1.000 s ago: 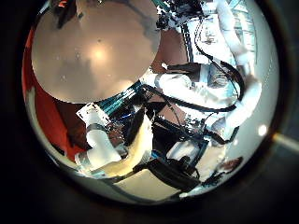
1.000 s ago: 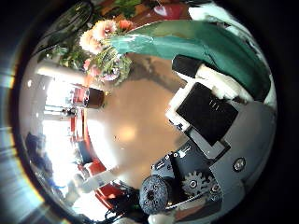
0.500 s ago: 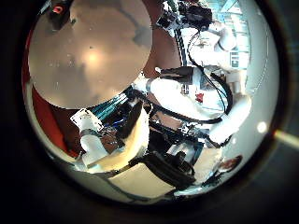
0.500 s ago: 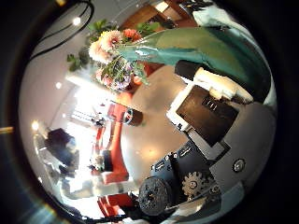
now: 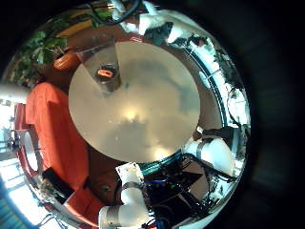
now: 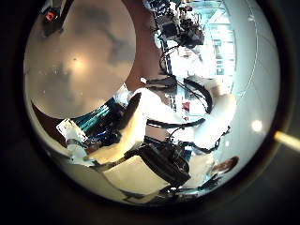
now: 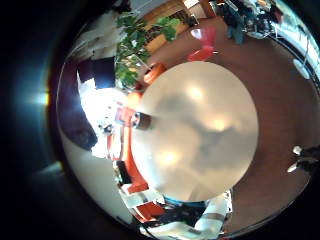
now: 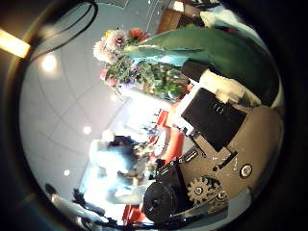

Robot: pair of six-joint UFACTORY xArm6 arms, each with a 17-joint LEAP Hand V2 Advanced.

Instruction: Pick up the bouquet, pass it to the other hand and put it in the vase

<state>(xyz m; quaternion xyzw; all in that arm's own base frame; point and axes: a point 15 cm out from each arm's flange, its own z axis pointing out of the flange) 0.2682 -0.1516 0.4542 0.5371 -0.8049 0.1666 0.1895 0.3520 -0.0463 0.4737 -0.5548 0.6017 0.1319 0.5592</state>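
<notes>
The right hand [image 8: 226, 144] grips the teal-wrapped pink flower bouquet [image 8: 130, 60]; the clear glass vase [image 5: 105, 63] stands on the round desk [image 5: 143, 105]; the left hand's grip cannot be told.

The round desk [image 5: 143, 100] shows a smooth, glossy top that throws back bright glare, and on it the vase [image 5: 103, 65] looks like clear, shiny glass. The bouquet [image 8: 123, 60] has a smooth wrap with a soft sheen, and the right robot hand [image 8: 217, 125] is matt black and white plastic with toothed gears.
</notes>
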